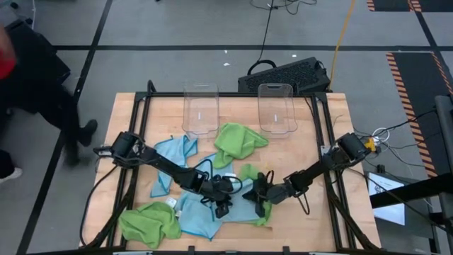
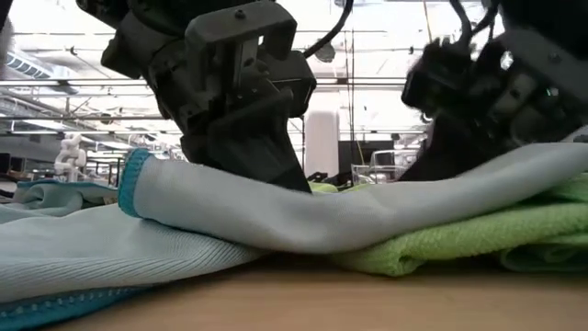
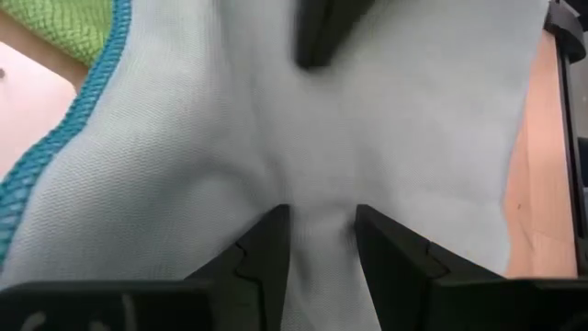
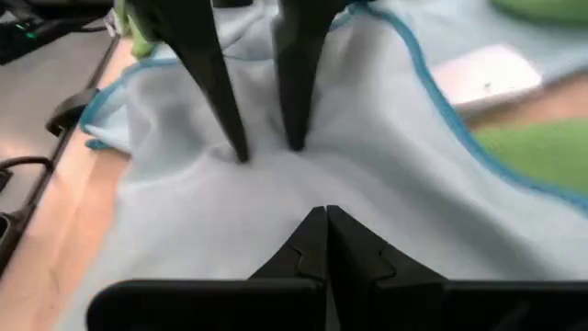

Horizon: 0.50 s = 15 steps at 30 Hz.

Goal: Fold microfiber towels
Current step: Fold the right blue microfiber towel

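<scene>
Left pincer (image 3: pixel 320 241) is part open on the light blue towel (image 3: pixel 184 175); right pincer (image 4: pixel 326 241), closed, presses the same towel directly opposite.

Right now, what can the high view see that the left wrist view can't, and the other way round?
Only the high view shows the whole table, two clear bins, the green towels, another blue towel and both arms.

Only the left wrist view shows, close up, the left claw's fingers standing apart on the blue towel, and the towel's teal stitched edge.

Both show that blue towel, a green towel beside it, bare wood and the right claw pressed onto the cloth.
</scene>
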Each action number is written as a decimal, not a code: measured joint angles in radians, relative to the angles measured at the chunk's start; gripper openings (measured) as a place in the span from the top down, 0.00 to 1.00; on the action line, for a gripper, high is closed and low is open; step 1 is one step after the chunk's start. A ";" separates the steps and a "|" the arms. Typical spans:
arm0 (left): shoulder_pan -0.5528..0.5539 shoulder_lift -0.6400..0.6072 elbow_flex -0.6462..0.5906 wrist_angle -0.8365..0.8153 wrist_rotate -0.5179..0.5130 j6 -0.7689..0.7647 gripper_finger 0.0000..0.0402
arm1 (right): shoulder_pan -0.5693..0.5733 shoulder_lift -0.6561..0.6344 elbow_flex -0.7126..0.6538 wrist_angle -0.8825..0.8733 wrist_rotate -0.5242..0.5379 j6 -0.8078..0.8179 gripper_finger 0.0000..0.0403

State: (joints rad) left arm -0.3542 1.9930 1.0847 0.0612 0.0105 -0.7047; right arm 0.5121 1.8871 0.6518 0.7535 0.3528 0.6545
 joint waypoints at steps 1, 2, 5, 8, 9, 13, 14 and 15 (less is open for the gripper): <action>0.000 0.000 0.000 0.002 0.000 0.003 0.67 | 0.000 0.012 0.000 0.007 -0.011 0.017 1.00; 0.001 -0.006 -0.001 0.010 0.001 0.002 0.67 | 0.000 0.015 -0.011 0.007 -0.013 0.031 1.00; 0.005 -0.022 -0.003 0.005 0.011 -0.006 0.67 | 0.000 0.014 -0.027 0.012 -0.014 0.039 1.00; 0.006 -0.055 -0.004 -0.015 0.012 -0.015 0.67 | 0.000 -0.027 -0.049 0.003 -0.026 0.030 1.00; 0.006 -0.069 -0.004 -0.035 0.014 -0.016 0.67 | -0.002 -0.043 -0.050 0.001 -0.039 0.019 1.00; 0.006 -0.136 -0.004 -0.089 0.006 -0.054 0.67 | -0.002 -0.174 -0.052 -0.003 -0.044 -0.025 1.00; 0.005 -0.152 -0.004 -0.097 -0.001 -0.082 0.67 | -0.002 -0.214 -0.052 -0.022 -0.044 -0.043 1.00; 0.005 -0.168 -0.004 -0.105 -0.006 -0.114 0.67 | -0.002 -0.257 -0.053 -0.046 -0.045 -0.063 1.00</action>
State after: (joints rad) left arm -0.3489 1.8250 1.0811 -0.0436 0.0048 -0.8190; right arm 0.5106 1.6306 0.5986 0.7079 0.3082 0.5916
